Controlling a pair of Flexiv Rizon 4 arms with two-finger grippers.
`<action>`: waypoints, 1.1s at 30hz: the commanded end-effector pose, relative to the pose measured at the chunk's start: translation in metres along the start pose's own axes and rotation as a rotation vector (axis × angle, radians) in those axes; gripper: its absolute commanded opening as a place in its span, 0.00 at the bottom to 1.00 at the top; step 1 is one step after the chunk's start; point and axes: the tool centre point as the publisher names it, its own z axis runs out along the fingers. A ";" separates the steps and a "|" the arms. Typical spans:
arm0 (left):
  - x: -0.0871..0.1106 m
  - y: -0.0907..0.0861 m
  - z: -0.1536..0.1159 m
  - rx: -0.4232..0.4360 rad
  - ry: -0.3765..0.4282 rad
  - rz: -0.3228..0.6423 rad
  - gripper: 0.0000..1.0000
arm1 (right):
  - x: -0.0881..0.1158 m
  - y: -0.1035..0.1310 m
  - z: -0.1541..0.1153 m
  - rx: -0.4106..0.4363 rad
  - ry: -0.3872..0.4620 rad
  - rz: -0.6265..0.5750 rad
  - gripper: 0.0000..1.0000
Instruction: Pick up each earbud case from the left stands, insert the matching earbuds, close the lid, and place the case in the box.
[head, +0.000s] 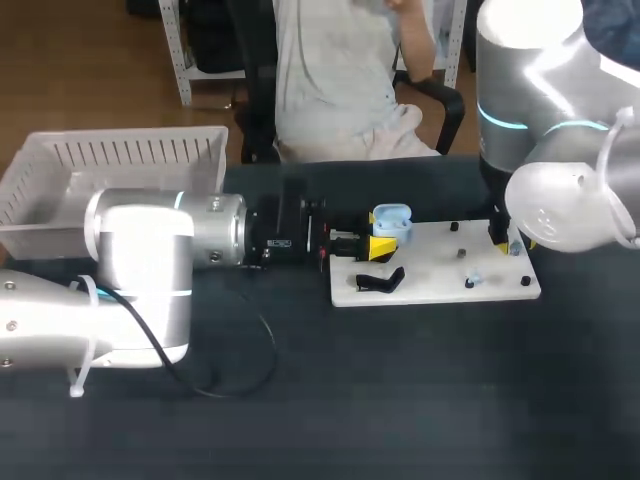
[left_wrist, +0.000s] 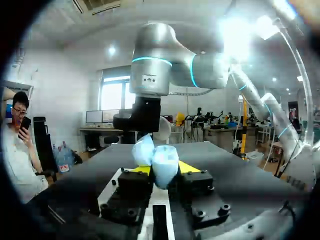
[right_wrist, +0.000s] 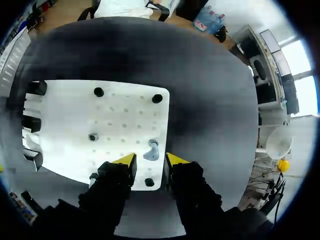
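The left gripper (left_wrist: 164, 170) is clamped from both sides on a light blue earbud case (head: 391, 216), held over the left end of the white board (right_wrist: 120, 117) with its lid standing open. The case sits so close to the left wrist camera that it is blurred, and I cannot tell whether any earbuds are inside. The right gripper (right_wrist: 150, 161) hangs over the board's right end with its jaws parted. A small light blue earbud (right_wrist: 151, 149) lies on the board just ahead of the gap, touching neither finger. From the head view the arm's own housing hides most of this gripper. A black stand (head: 380, 282) sits on the board's left part, below the held case. The white box (head: 120, 160) lies well to the left of the board, partly behind the left arm.
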 end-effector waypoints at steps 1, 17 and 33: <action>0.000 0.000 0.001 -0.001 0.002 0.000 0.00 | -0.001 0.002 0.003 0.010 0.002 0.004 0.34; 0.000 0.000 0.001 -0.001 0.002 0.000 0.00 | 0.000 0.001 0.007 0.024 0.006 0.012 0.30; 0.000 0.000 0.001 -0.001 0.002 0.000 0.00 | -0.002 -0.003 0.011 0.026 -0.001 0.013 0.26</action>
